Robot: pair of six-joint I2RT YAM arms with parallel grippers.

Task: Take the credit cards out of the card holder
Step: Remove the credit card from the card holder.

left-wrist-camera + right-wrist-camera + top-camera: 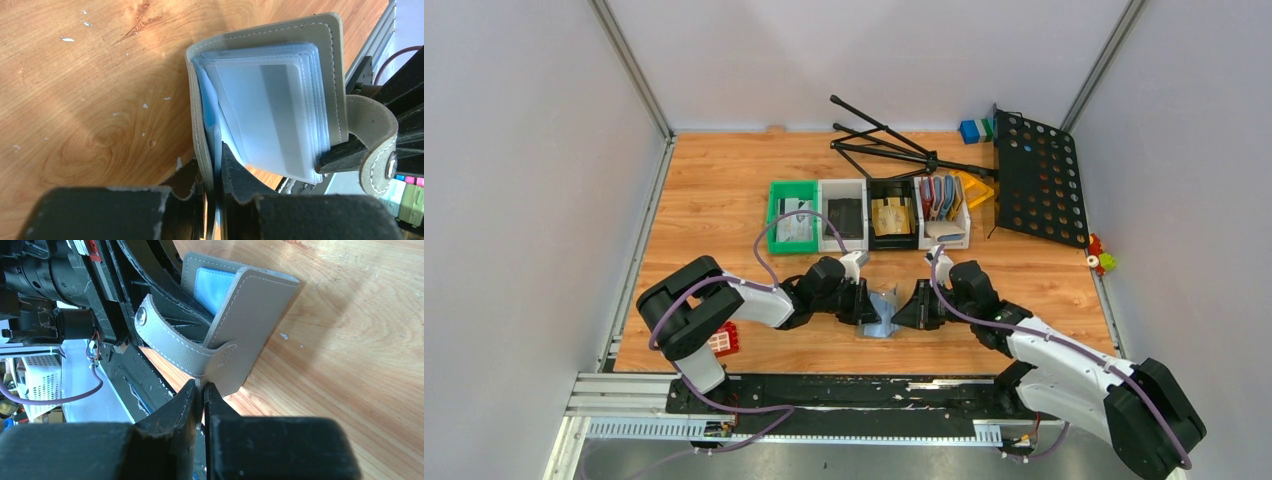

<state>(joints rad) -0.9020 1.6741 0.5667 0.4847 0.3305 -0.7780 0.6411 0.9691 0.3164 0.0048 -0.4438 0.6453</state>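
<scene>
The grey card holder (884, 316) stands open on edge on the wooden table between my two grippers. My left gripper (864, 303) is shut on one cover of it; in the left wrist view the left gripper (217, 157) pinches that cover (200, 115) together with a blue inner sleeve. Pale whitish credit cards (272, 112) sit in clear sleeves fanned out from the spine. My right gripper (920, 307) is shut on the other cover; in the right wrist view the right gripper (202, 390) clamps the cover's lower edge (250, 320) by the snap strap (170, 347).
Four small bins stand in a row behind: green (774, 215), white (826, 212), black (892, 187), and white (944, 238) with red and blue holders. A black perforated music stand (1039, 180) and its tripod (894, 145) lie at the back right. A red brick (724, 340) lies near the left arm.
</scene>
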